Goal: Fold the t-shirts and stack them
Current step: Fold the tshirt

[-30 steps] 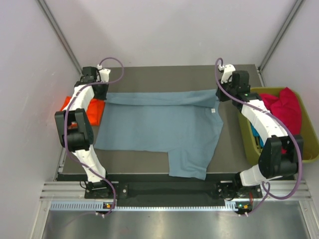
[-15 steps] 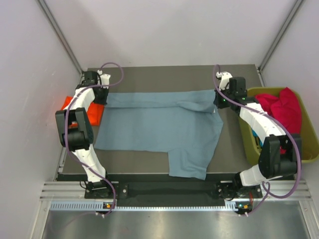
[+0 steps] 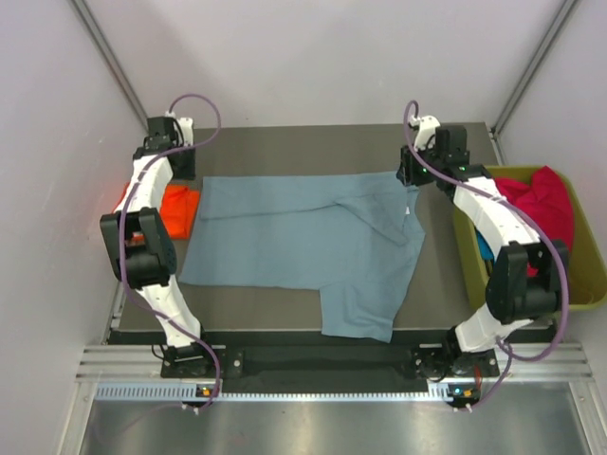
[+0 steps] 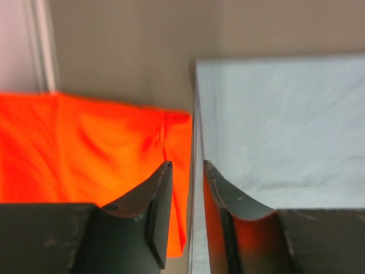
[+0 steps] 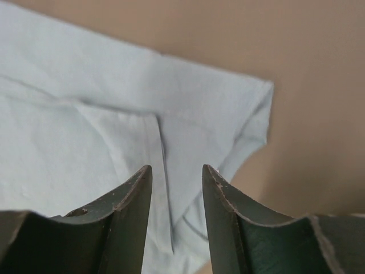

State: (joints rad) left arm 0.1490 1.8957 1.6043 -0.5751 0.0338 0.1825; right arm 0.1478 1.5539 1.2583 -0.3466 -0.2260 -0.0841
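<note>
Holds left end effector (image 4: 185,165) and right end effector (image 5: 177,168) parted, empty, near far corners of soft, light blue t-shirt (image 3: 303,237) spread on table (image 3: 285,142); likely needs pinching at corners.

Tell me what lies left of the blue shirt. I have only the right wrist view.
Observer: An orange shirt lies at the left edge of the table, beside the blue shirt.
Operator: Report the left tool.
Observer: The left tool is open and empty, above the line between those two shirts.
Operator: Check the right side.
Observer: A green bin stands right of the table, with a crimson shirt in it.
</note>
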